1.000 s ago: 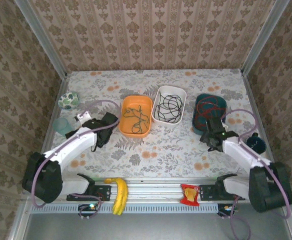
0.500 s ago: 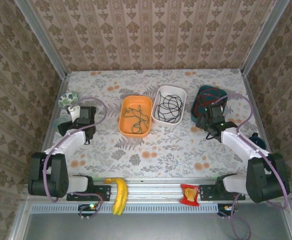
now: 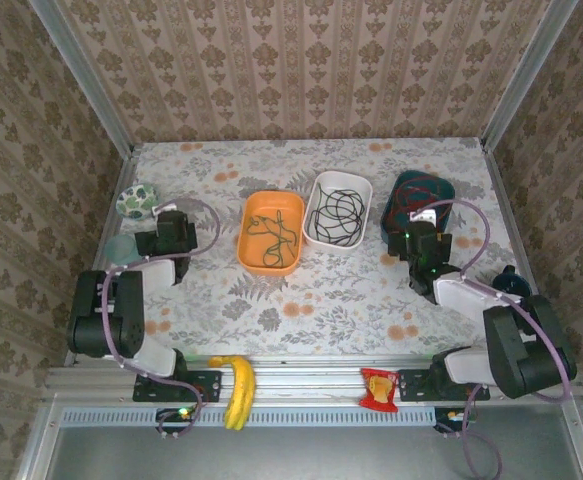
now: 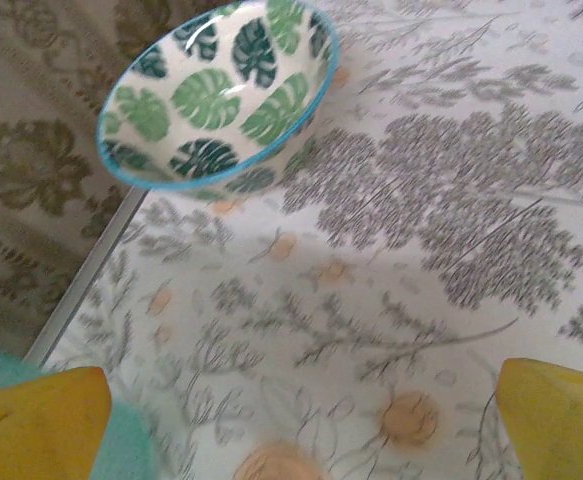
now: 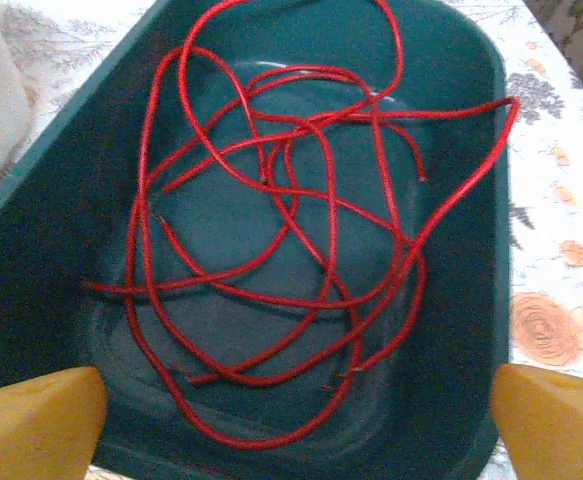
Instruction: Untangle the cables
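Floral-printed cloth covers the table [image 3: 321, 300] in the top external view, and we take the white tub [image 3: 363, 196] at its middle as our landmark. It holds the black cable [image 3: 336, 212] in loose loops. Touching the white tub on its left is an orange tub [image 3: 249, 232] with the green cable [image 3: 273, 238] coiled inside. Just right of the white tub is a teal tub [image 3: 441, 188] holding the red cable [image 3: 409, 208]. The right gripper [image 3: 416, 226] sits at the near edge of that teal tub. The left gripper [image 3: 159, 222] lies well left of the white tub, near a leaf-patterned bowl [image 3: 136, 200] and a teal cup [image 3: 121, 248]. Well nearer than the white tub, on the front rail, lie a banana [image 3: 236, 390] and a red snack packet [image 3: 378, 388].

From the left wrist we see the leaf-patterned bowl standing upright on the cloth beyond the yellow fingertips [image 4: 41, 415]. They stand wide apart at the two lower corners with nothing between them, so the jaws are released. The teal cup is just beside the left-hand fingertip.

From the right wrist we look straight down into the teal tub, with the rim of the white tub at the upper left. The red cable lies on the teal floor in overlapping loops, one strand resting up on the right rim. This gripper's fingertips [image 5: 36, 420] also sit far apart above the near wall, released and touching no cable.
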